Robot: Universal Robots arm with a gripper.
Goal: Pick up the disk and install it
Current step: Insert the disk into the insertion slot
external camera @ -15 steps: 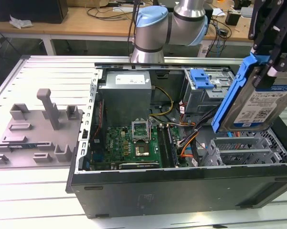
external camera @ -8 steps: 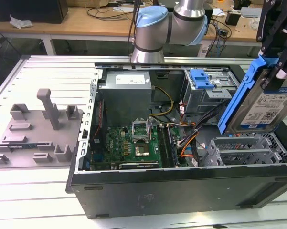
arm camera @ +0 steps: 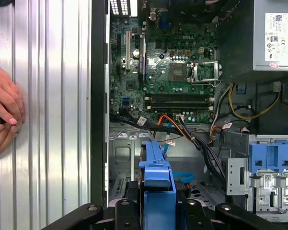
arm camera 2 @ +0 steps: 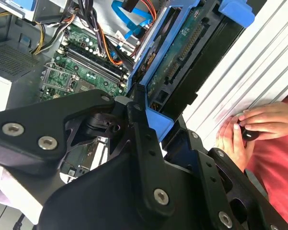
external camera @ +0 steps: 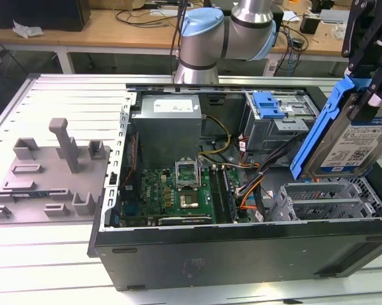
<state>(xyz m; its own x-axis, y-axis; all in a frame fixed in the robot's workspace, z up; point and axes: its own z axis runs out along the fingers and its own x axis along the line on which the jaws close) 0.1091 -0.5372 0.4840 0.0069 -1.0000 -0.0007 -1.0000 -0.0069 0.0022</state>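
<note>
1. The gripper (external camera: 372, 95) is clamped tight on the disk (external camera: 346, 136), with 2 black fingers pinching it across its blue bracket.
2. In the exterior view the disk hangs in the air at the exterior view's right. It is tilted steeply, with its label toward the camera and its long blue edge toward the middle of the case.
3. It is above the grey drive cage (external camera: 324, 203) at that end of the open computer case (external camera: 241, 254). Its lower corner is close to the cage top, and it is not seated.
4. The first wrist view looks straight down the disk's blue edge (arm camera: 158, 187). The gripper (arm camera: 158, 215) flanks it on both sides, with cage metal beneath and a cable bundle (arm camera: 182, 127) just beyond.
5. The second wrist view shows the disk's green circuit-board face (arm camera 2: 182, 52) running away from the gripper (arm camera 2: 153, 129).
6. The motherboard (external camera: 178, 190) lies flat mid-case, and the power supply (external camera: 168, 127) sits behind it.
7. A person's hands (arm camera 2: 263, 122) rest on the ribbed table (arm camera: 48, 120) beside the case.
</note>
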